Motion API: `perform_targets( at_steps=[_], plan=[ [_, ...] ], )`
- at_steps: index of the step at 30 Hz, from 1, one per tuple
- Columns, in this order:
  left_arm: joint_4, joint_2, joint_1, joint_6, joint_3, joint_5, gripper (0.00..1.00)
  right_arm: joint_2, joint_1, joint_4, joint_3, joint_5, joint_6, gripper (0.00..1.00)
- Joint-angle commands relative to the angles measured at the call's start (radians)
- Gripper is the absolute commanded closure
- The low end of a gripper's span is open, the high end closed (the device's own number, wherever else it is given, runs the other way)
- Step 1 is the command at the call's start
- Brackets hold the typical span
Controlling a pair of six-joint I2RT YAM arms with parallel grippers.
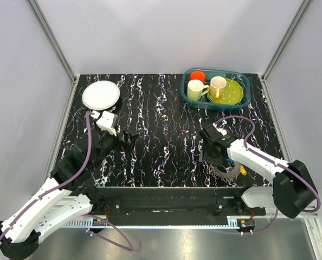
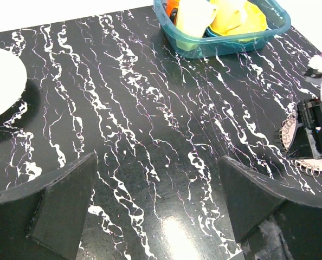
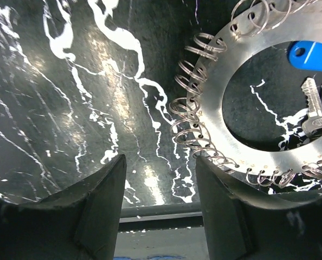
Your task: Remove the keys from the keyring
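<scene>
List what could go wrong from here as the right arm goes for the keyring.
1. The right pincer brackets nothing. The keyring lies off to one side, so closing here may grab nothing or just nudge it.
2. The keyring sits close to the table's near edge, and a shove could slide it off.
3. The left pincer is open and far away, so nothing steadies the ring while the keys get pulled.
</scene>
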Motion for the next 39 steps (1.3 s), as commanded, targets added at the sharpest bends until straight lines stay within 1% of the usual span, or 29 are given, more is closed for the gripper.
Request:
perform_targets(
  at_steps=[1, 6, 11, 15, 17, 19, 23, 25, 28, 29, 30, 31, 34, 36, 39],
  plan=[
    [0.055, -0.001, -0.002, 0.034, -0.006, 0.080, 0.05, 0.013, -0.011, 0.086, -0.051, -0.033, -0.054, 0.40],
    [0.035, 0.020, -0.002, 0.031, 0.014, 0.091, 0.05, 0.067, -0.019, 0.080, -0.037, -0.027, -0.057, 0.39],
    [0.042, 0.003, -0.002, 0.028, 0.004, 0.091, 0.04, 0.131, -0.020, 0.069, -0.005, -0.016, -0.065, 0.43],
    [0.046, 0.002, -0.002, 0.033, 0.001, 0.091, 0.03, 0.131, -0.019, 0.080, -0.003, -0.019, -0.076, 0.46],
    [0.042, 0.002, -0.002, 0.034, 0.006, 0.089, 0.03, 0.125, -0.020, 0.096, -0.005, -0.048, -0.091, 0.50],
    [0.042, -0.003, -0.002, 0.036, 0.003, 0.088, 0.03, 0.119, -0.020, 0.119, -0.002, -0.082, -0.113, 0.51],
    [0.044, -0.010, -0.002, 0.038, 0.001, 0.083, 0.03, 0.142, -0.019, 0.158, 0.020, -0.116, -0.143, 0.57],
    [0.046, -0.007, -0.002, 0.038, 0.001, 0.083, 0.03, 0.157, -0.020, 0.207, 0.035, -0.169, -0.169, 0.57],
    [0.043, -0.001, -0.002, 0.036, 0.001, 0.086, 0.03, 0.179, -0.020, 0.225, 0.078, -0.196, -0.194, 0.58],
    [0.044, -0.001, -0.002, 0.036, 0.000, 0.088, 0.03, 0.179, -0.019, 0.221, 0.090, -0.183, -0.202, 0.58],
    [0.042, 0.000, -0.002, 0.036, -0.002, 0.088, 0.03, 0.185, -0.019, 0.189, 0.110, -0.144, -0.171, 0.57],
    [0.042, 0.000, -0.002, 0.036, 0.000, 0.088, 0.03, 0.189, -0.020, 0.152, 0.127, -0.040, -0.150, 0.56],
    [0.042, 0.002, -0.002, 0.034, -0.002, 0.088, 0.03, 0.223, -0.022, 0.028, 0.175, 0.077, -0.074, 0.56],
    [0.042, 0.005, -0.002, 0.034, 0.000, 0.088, 0.03, 0.249, -0.022, -0.026, 0.187, 0.100, -0.039, 0.56],
    [0.044, 0.008, -0.002, 0.036, 0.001, 0.088, 0.03, 0.269, -0.025, -0.039, 0.173, 0.125, -0.010, 0.57]
  ],
)
